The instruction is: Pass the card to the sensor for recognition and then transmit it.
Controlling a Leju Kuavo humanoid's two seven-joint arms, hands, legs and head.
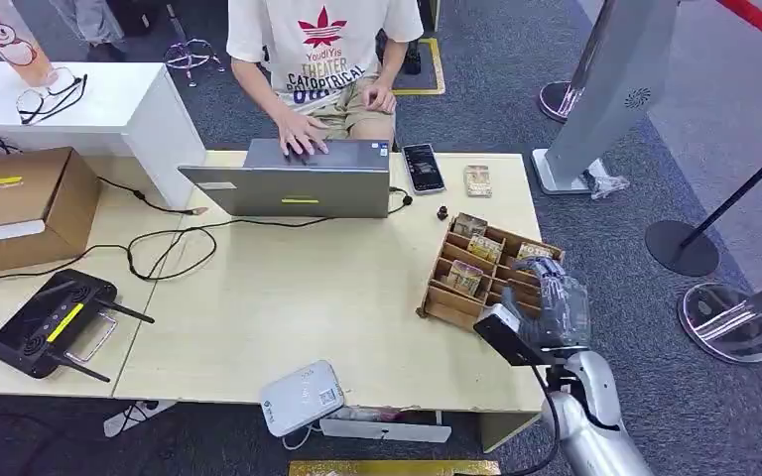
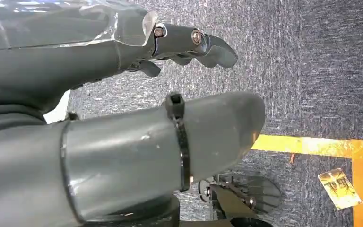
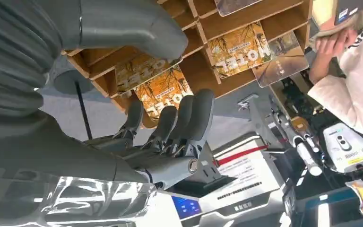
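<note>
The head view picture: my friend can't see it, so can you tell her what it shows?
The robot's right hand reaches over a wooden card rack holding hotel cards, at the right end of a pale table. Across the table a person types on a grey laptop with a phone beside it. A white sensor box sits at the near edge.

Right hand [image 1: 556,297] raised, fingers [image 3: 189,118] apart; left hand [image 2: 123,118] hanging.
</note>
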